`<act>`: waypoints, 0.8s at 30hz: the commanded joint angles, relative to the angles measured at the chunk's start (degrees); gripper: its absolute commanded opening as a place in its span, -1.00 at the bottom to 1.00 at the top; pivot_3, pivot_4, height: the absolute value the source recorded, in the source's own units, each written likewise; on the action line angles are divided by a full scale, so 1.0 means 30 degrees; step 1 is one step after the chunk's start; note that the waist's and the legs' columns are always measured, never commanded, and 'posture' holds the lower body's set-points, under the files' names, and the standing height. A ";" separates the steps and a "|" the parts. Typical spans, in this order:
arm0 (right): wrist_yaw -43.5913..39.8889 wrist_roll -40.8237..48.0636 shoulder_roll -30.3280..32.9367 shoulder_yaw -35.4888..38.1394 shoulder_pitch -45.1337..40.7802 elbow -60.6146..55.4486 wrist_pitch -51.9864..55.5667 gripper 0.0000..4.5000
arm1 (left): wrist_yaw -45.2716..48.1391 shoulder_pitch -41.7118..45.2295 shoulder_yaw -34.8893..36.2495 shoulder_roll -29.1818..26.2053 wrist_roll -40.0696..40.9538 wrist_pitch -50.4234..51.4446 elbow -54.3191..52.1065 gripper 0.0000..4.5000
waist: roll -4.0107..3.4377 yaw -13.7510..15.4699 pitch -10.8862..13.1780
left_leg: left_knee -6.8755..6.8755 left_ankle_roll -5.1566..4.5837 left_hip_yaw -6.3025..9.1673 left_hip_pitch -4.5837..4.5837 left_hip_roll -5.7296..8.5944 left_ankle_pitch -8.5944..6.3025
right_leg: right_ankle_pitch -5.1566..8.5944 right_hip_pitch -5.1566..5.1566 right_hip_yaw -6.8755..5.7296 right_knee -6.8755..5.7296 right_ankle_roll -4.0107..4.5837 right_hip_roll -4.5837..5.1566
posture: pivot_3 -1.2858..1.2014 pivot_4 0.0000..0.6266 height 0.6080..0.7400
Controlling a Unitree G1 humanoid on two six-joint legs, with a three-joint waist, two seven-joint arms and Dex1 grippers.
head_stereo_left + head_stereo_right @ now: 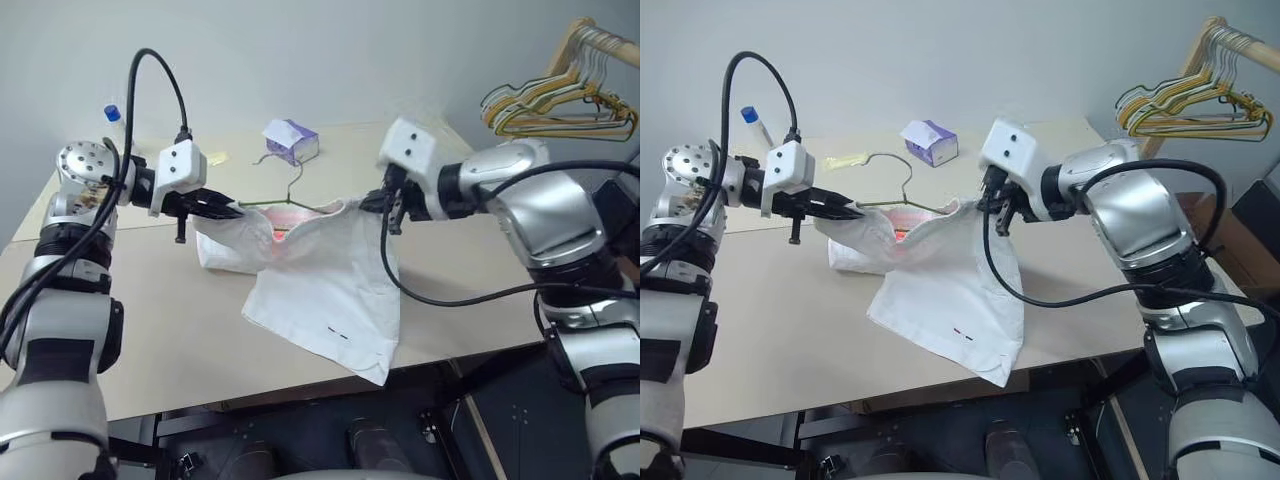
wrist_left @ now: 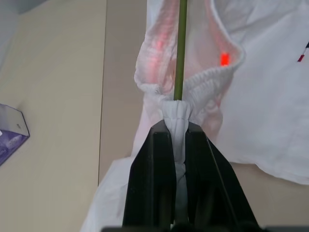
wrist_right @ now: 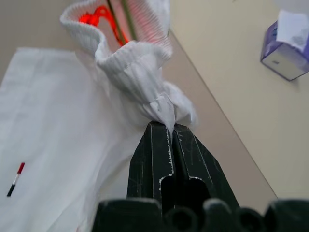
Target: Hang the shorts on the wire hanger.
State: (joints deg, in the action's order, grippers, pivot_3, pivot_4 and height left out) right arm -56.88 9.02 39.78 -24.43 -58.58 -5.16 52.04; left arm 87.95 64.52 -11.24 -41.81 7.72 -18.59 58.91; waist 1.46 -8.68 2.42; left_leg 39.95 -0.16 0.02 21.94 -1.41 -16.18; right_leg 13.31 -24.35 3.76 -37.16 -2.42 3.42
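The white shorts (image 1: 330,290) hang between my two grippers, waistband lifted off the table (image 1: 150,330) and legs draped toward its front edge. My left gripper (image 1: 228,210) is shut on one bunched end of the waistband (image 2: 177,116). The olive-green wire hanger (image 2: 181,48) comes out of that pinched cloth and runs into the open waist, where a pink-red patch glows. Its hook (image 1: 297,178) sticks up behind the shorts. My right gripper (image 1: 385,205) is shut on the other end of the waistband (image 3: 145,82), and the hanger (image 3: 126,19) runs inside the opening beyond it.
A small purple-white tissue box (image 1: 291,140) stands on the table behind the shorts. A bottle with a blue cap (image 1: 113,115) is at the far left corner. Bunched yellow, green and white hangers (image 1: 560,100) hang on a wooden rack at the right.
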 commanded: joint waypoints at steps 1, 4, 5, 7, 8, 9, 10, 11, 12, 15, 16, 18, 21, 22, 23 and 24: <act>0.0537 -0.0915 -0.0157 -0.0166 -0.0517 0.0741 0.0142 -0.99 | 0.0355 0.0530 0.1333 -0.0025 0.0630 0.0329 -0.0437 -1.00 | 0.0000 -0.0025 0.0000 | 0.0007 0.0000 0.0001 0.0011 0.0002 0.0000 | 0.0000 -0.0007 -0.0001 0.0001 -0.0001 0.0003 | -0.05 -1.00 1.00; 0.0796 -0.1054 -0.0468 0.0054 -0.0604 0.1086 0.0180 -0.99 | 0.0675 0.0182 0.1548 -0.0028 0.0360 0.0326 -0.0714 -1.00 | 0.0000 -0.0057 0.0000 | 0.0006 0.0000 0.0001 0.0009 0.0008 0.0000 | -0.0001 -0.0009 -0.0001 -0.0007 -0.0001 0.0005 | -0.05 -1.00 1.00; 0.0713 -0.0937 -0.0520 0.0202 -0.0642 0.0915 0.0207 -0.99 | 0.0541 0.0041 0.1448 -0.0052 0.0025 0.0143 -0.0732 -1.00 | 0.0000 -0.0062 0.0000 | 0.0005 0.0000 0.0003 0.0008 0.0007 0.0000 | -0.0001 -0.0010 -0.0001 -0.0008 -0.0001 0.0005 | -0.05 -1.00 1.00; 0.0486 -0.0678 -0.0561 0.0432 -0.0749 0.0487 0.0235 -0.99 | 0.0171 -0.0199 0.1248 -0.0041 -0.0565 -0.0210 -0.0711 -1.00 | -0.0001 -0.0108 0.0000 | 0.0002 0.0000 0.0007 0.0005 0.0007 0.0000 | -0.0001 -0.0010 -0.0001 -0.0014 0.0000 0.0004 | -0.05 -1.00 1.00; 0.0413 -0.0542 -0.0612 0.0532 -0.0815 0.0360 0.0366 -0.99 | 0.0079 -0.0279 0.1274 0.0031 -0.0668 -0.0248 -0.0721 -1.00 | -0.0001 -0.0131 0.0000 | 0.0002 0.0000 0.0008 0.0004 0.0007 0.0000 | -0.0002 -0.0009 0.0000 -0.0015 0.0000 0.0004 | -0.05 -1.00 1.00; 0.0325 -0.0388 -0.0678 0.0623 -0.0882 0.0270 0.0509 -0.99 | 0.0018 -0.0345 0.1350 0.0147 -0.0659 -0.0160 -0.0764 -1.00 | 0.0000 -0.0144 0.0000 | 0.0003 0.0001 0.0009 0.0002 0.0007 0.0000 | -0.0002 -0.0009 0.0001 -0.0019 0.0000 0.0004 | -0.05 -1.00 1.00; 0.0214 -0.0237 -0.0721 0.0681 -0.0902 0.0163 0.0564 -0.99 | -0.0066 -0.0423 0.1422 0.0272 -0.0643 -0.0117 -0.0860 -1.00 | -0.0001 -0.0137 0.0000 | 0.0005 0.0000 0.0009 0.0000 0.0006 0.0000 | -0.0002 -0.0008 0.0001 -0.0018 0.0000 0.0004 | -0.05 -1.00 1.00; 0.0139 -0.0023 -0.0834 0.0832 -0.0928 0.0118 0.0709 -0.99 | -0.0125 -0.0497 0.1471 0.0373 -0.0654 -0.0113 -0.0959 -1.00 | 0.0000 -0.0123 0.0000 | 0.0006 0.0001 0.0011 0.0001 0.0008 0.0000 | -0.0002 -0.0008 0.0001 -0.0017 0.0000 0.0006 | -0.05 -1.00 1.00; 0.0119 0.0181 -0.0982 0.1007 -0.0976 0.0129 0.0895 -0.99 | -0.0044 -0.0578 0.1574 0.0493 -0.0521 -0.0040 -0.1093 -1.00 | 0.0000 -0.0114 0.0000 | 0.0009 0.0001 0.0013 0.0001 0.0007 0.0000 | -0.0002 -0.0008 0.0000 -0.0015 0.0000 0.0006 | -0.05 -1.00 1.00; 0.0076 0.0368 -0.1156 0.1148 -0.1034 0.0187 0.0919 -0.99 | 0.0267 -0.0732 0.1947 0.0718 -0.0034 0.0350 -0.1534 -1.00 | -0.0001 -0.0114 0.0000 | 0.0008 0.0000 0.0017 0.0005 0.0007 0.0000 | -0.0002 -0.0008 -0.0002 -0.0019 0.0000 0.0006 | -0.05 -1.00 1.00; 0.0074 0.0302 -0.1130 0.1033 -0.0987 0.0170 0.0803 -0.99 | 0.0308 -0.0765 0.2021 0.0725 0.0021 0.0416 -0.1646 -1.00 | -0.0001 -0.0108 0.0000 | 0.0007 0.0000 0.0019 0.0005 0.0007 0.0000 | -0.0003 -0.0007 -0.0003 -0.0020 0.0000 0.0006 | -0.05 -1.00 1.00; 0.0112 0.0035 -0.1089 0.0683 -0.0754 0.0230 0.0297 -0.99 | 0.0362 -0.0854 0.2115 0.0705 0.0015 0.0345 -0.1827 -1.00 | -0.0001 -0.0113 0.0000 | 0.0006 0.0000 0.0019 0.0010 0.0008 0.0000 | -0.0004 -0.0007 -0.0006 -0.0021 -0.0002 0.0007 | -0.05 -1.00 1.00; 0.0357 -0.1117 -0.0811 -0.0194 -0.0249 0.0439 -0.1371 -0.78 | 0.0835 -0.0975 0.2535 0.0739 0.0513 0.0871 -0.2225 -1.00 | -0.0001 -0.0127 0.0000 | 0.0007 0.0001 0.0019 0.0008 0.0009 0.0000 | -0.0005 -0.0007 -0.0006 -0.0020 -0.0004 0.0010 | -0.05 -1.00 1.00; 0.0338 -0.1362 -0.0715 -0.0351 -0.0144 0.0462 -0.1686 -0.66 | 0.0859 -0.0996 0.2582 0.0706 0.0501 0.0920 -0.2294 -1.00 | -0.0001 -0.0132 0.0000 | 0.0008 0.0001 0.0018 0.0008 0.0010 0.0000 | -0.0005 -0.0007 -0.0006 -0.0019 -0.0004 0.0011 | -0.05 -1.00 1.00; 0.0235 -0.1532 -0.0625 -0.0425 -0.0047 0.0446 -0.1991 -0.53 | 0.0809 -0.1013 0.2573 0.0641 0.0377 0.0891 -0.2330 -1.00 | -0.0001 -0.0133 0.0000 | 0.0008 0.0001 0.0018 0.0008 0.0010 0.0000 | -0.0005 -0.0007 -0.0006 -0.0019 -0.0005 0.0010 | -0.05 -1.00 1.00; 0.0153 -0.1923 -0.0375 -0.0598 0.0126 0.0298 -0.2749 -0.38 | 0.0734 -0.1032 0.2547 0.0572 0.0210 0.0781 -0.2304 -1.00 | -0.0001 -0.0132 0.0000 | 0.0008 0.0001 0.0017 0.0007 0.0011 0.0000 | -0.0005 -0.0007 -0.0006 -0.0015 -0.0005 0.0011 | -0.05 -1.00 1.00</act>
State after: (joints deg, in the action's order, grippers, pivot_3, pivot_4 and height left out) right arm -56.23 5.10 37.56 -26.35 -58.14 -2.95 47.52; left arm 90.36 60.54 -5.45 -39.41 7.14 -16.12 54.13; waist 1.46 -9.07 2.42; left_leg 39.97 -0.15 0.07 21.96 -1.38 -16.18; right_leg 13.29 -24.37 3.75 -37.21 -2.43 3.45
